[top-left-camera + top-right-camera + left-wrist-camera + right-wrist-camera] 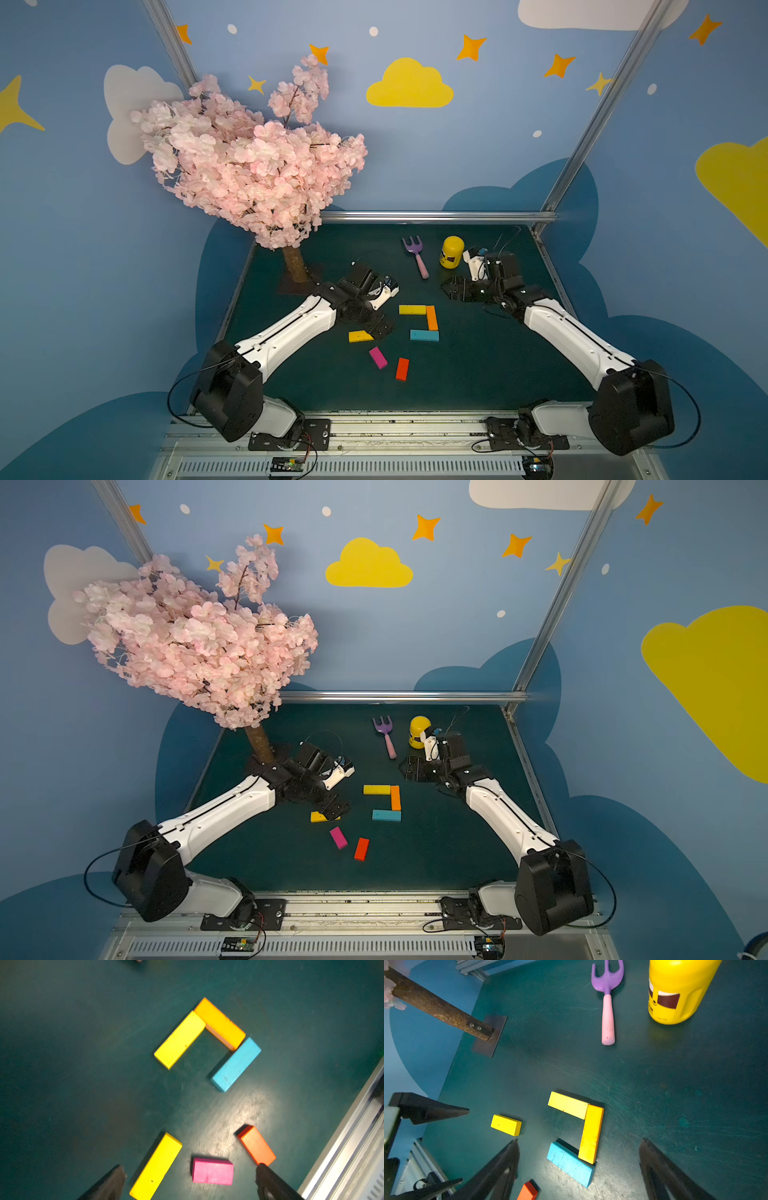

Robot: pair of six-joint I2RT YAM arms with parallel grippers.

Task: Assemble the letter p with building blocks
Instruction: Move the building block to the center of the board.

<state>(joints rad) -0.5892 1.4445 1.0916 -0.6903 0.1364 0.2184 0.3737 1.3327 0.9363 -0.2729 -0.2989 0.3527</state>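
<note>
Letter p [432, 318] is unfinished; loose yellow block [359, 336] lies sideways, partly beneath the left fingers [381, 327], spread apart; right fingers [451, 288], also apart, are farther off.

Place: your staged robot cell, nursery-styled.
Walls: painted clouds [409, 85], stars [471, 47].
Frame: aluminium rail [436, 217] at 12 o'clock.
Prop: blossom tree [249, 166] at 10 o'clock.

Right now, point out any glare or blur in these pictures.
Left wrist view: glare on the table between teal block and red block, edges soft. Right wrist view: glare beside the teal block, purple fork sharp. Both top views: evenly lit, no glare.
</note>
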